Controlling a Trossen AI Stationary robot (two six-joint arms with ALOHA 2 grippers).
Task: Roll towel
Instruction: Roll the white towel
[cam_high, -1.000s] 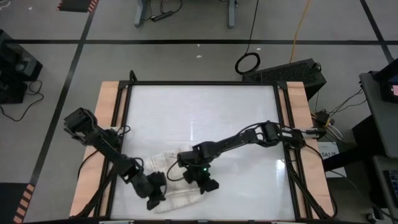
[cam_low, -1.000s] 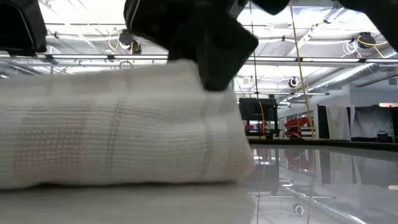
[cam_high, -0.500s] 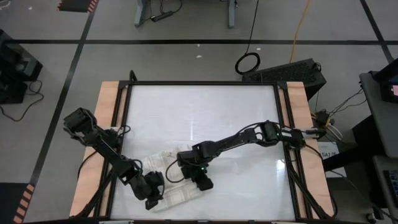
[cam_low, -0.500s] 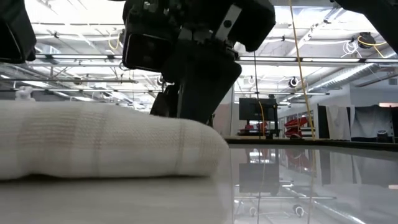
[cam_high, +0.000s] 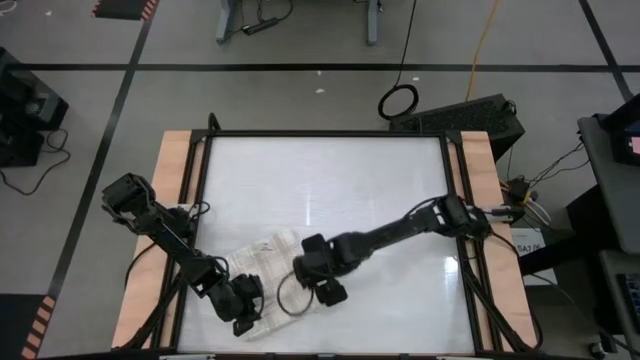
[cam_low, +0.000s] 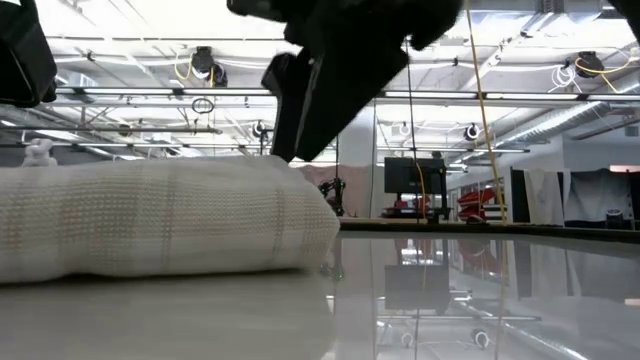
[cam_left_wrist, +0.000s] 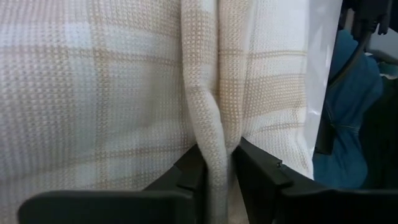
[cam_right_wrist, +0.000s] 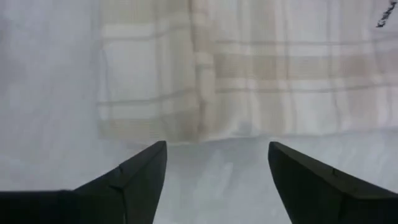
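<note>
The towel (cam_high: 262, 268), cream with a beige plaid check, lies bunched in several layers near the table's front left corner. It rests flat on the white tabletop and shows as a low thick roll in the low view (cam_low: 150, 220). My left gripper (cam_high: 243, 318) is at the towel's near end, shut on a raised fold (cam_left_wrist: 214, 124). My right gripper (cam_high: 320, 288) hangs open just above the table, beside the towel's right end. Its fingers (cam_right_wrist: 134, 177) stand wide apart with only bare tabletop between them, and the towel (cam_right_wrist: 249, 74) lies beyond. My left gripper pinches a raised ridge of the towel (cam_left_wrist: 216, 149) between its two fingers (cam_left_wrist: 189, 177). The ridge is a doubled-over fold that runs away from the gripper. The fingers slant down onto it from the table's near left. The rest of the towel lies slack on the table.
The white glossy tabletop (cam_high: 330, 190) stretches bare toward the far and right sides. Wooden rails (cam_high: 175, 200) run along its left and right edges. The towel lies close to the table's near edge. The room beyond holds stands and cables.
My right gripper has let go of the towel's right end, turned and risen clear of it. The towel roll has sunk lower and its right end has drawn back toward the table's left.
</note>
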